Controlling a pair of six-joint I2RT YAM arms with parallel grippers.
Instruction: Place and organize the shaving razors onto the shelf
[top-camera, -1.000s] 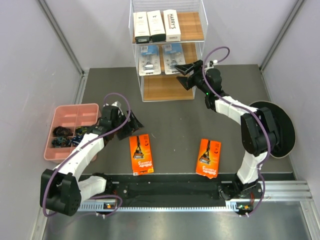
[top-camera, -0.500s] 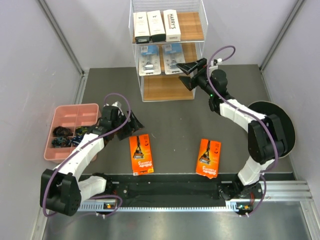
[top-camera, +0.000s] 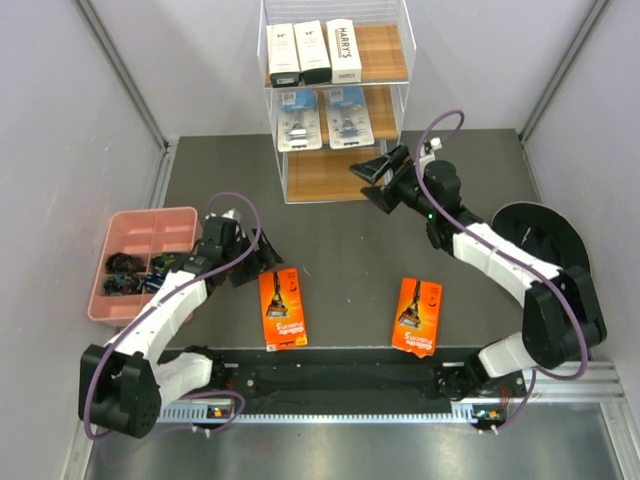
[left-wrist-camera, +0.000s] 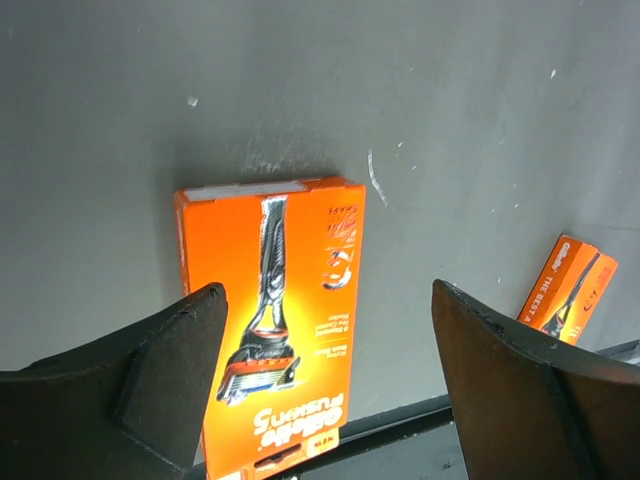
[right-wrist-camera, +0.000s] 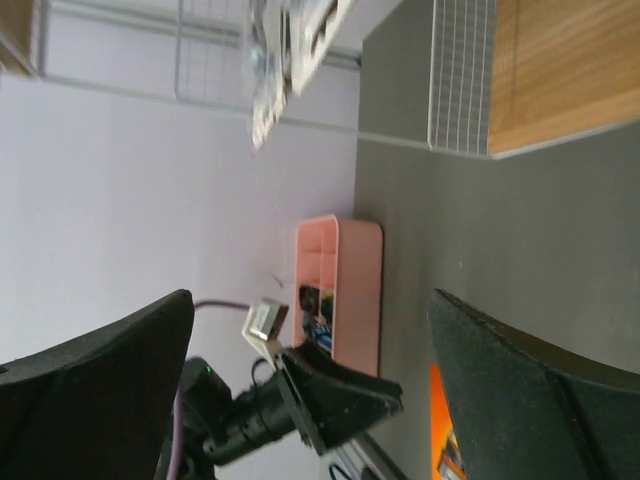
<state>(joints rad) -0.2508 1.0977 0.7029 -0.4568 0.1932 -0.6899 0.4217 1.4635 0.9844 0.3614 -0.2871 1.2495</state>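
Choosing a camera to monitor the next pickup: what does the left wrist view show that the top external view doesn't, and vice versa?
Left wrist only: readable print on the left orange card. Top external only: the shelf holding white boxes and blue blister packs, the pink tray, the open right gripper. Both: the two orange cards lying on the table and the open left gripper.

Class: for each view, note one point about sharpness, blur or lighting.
Top external: evenly lit and sharp, HARRY'S box readable. Left wrist: orange card crisp, its own fingers dark and soft. Right wrist: picture turned sideways, the packs on the shelf blurred, tray fairly sharp.
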